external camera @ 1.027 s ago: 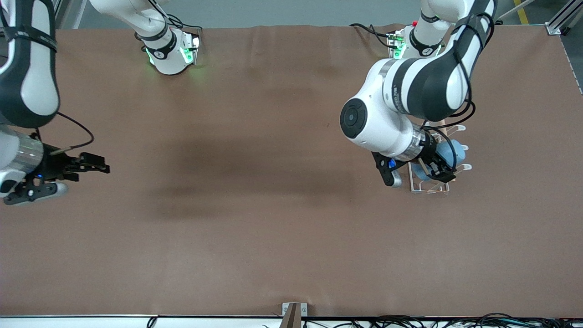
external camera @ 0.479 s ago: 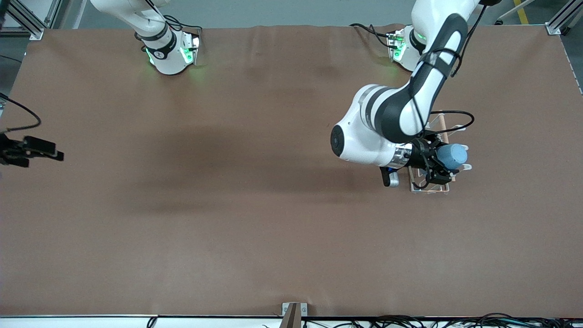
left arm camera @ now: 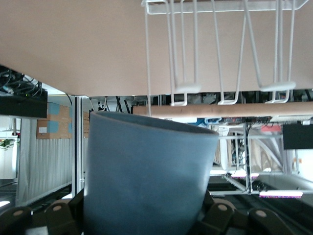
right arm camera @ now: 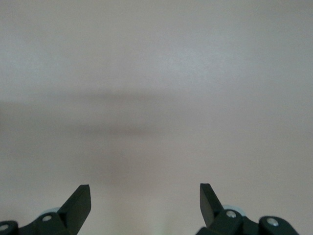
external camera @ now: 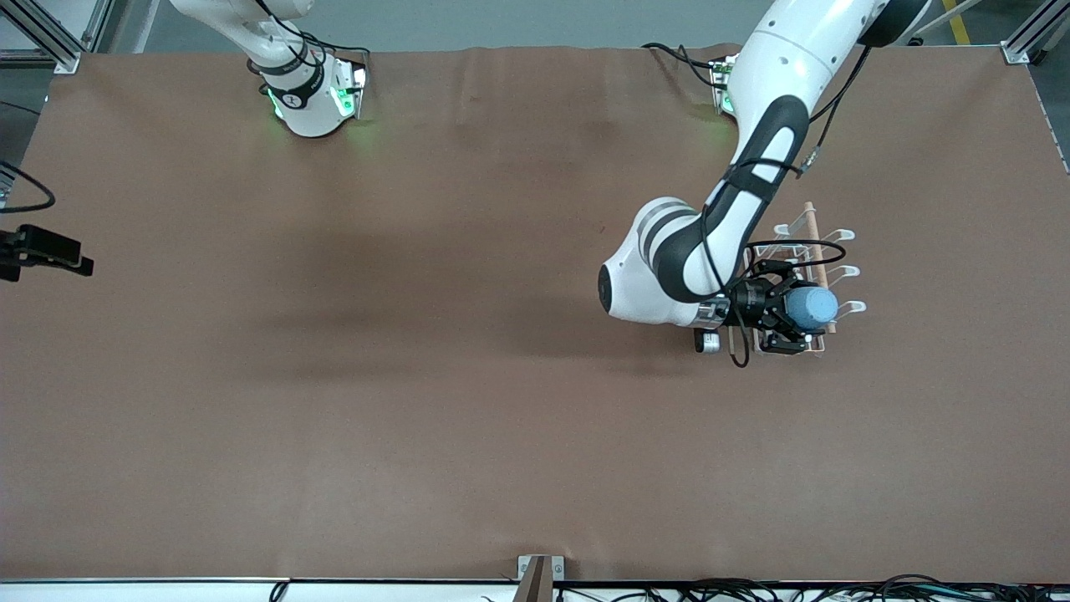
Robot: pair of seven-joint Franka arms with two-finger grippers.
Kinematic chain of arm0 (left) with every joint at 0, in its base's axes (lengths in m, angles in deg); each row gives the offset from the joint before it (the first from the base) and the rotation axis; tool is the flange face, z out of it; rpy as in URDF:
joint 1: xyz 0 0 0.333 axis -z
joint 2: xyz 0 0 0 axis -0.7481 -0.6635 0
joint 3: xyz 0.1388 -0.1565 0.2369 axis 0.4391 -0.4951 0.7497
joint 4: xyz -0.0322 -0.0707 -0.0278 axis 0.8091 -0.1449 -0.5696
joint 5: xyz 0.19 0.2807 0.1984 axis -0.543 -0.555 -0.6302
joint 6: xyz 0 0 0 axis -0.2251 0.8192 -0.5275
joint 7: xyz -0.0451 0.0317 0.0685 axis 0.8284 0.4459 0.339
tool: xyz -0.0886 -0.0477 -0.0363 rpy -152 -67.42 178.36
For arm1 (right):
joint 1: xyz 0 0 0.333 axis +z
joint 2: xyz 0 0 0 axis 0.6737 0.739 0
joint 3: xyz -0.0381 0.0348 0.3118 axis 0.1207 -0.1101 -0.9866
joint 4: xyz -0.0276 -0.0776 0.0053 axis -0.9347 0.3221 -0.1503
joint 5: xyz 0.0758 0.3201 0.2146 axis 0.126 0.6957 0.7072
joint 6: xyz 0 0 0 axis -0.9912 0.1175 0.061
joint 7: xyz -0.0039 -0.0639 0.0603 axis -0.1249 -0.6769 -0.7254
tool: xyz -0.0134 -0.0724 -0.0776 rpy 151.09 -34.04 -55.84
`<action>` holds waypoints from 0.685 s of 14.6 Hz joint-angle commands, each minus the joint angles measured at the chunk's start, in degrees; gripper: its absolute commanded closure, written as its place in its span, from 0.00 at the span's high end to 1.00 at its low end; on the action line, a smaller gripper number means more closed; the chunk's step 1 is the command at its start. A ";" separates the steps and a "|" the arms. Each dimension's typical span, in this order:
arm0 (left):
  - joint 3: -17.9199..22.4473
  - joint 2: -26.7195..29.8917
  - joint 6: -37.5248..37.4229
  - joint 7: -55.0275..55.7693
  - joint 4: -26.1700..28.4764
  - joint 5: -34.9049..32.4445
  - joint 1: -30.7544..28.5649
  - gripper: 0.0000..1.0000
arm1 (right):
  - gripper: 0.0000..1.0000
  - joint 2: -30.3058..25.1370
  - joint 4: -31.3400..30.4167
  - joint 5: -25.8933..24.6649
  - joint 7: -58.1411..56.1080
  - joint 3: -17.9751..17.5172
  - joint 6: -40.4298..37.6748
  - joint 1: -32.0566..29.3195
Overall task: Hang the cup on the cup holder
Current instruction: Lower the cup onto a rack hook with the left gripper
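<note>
While clamped in the left gripper (external camera: 792, 322) over the cup holder (external camera: 823, 251), right of frame centre: cup (external camera: 811, 307), likely light, stiff, slippery plastic; best pinched mid-wall. Right gripper (right arm camera: 145, 198) gaping, empty, waiting at frame's left edge.

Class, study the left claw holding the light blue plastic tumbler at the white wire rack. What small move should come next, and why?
Probably a short push of the light blue plastic tumbler mouth-first onto a looped prong of the white wire rack. The left claw is shut on it over the rack, with the prongs close ahead of its rim. The right claw, open, waits at the right arm's end of the table.
</note>
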 commanded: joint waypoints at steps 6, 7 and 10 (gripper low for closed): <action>0.00 0.51 -1.46 -1.79 3.14 -2.67 -0.16 0.27 | 0.99 -14.75 -16.90 -1.98 2.40 -2.60 5.96 -1.25; 0.00 0.60 -1.46 0.40 3.85 -2.67 -0.25 0.27 | 0.99 -16.34 -19.54 -1.98 2.40 -2.52 7.73 -1.33; 0.00 0.51 -2.07 5.24 5.35 -2.67 -0.17 0.27 | 0.99 -17.23 -21.32 -1.89 2.31 -2.51 9.15 -1.25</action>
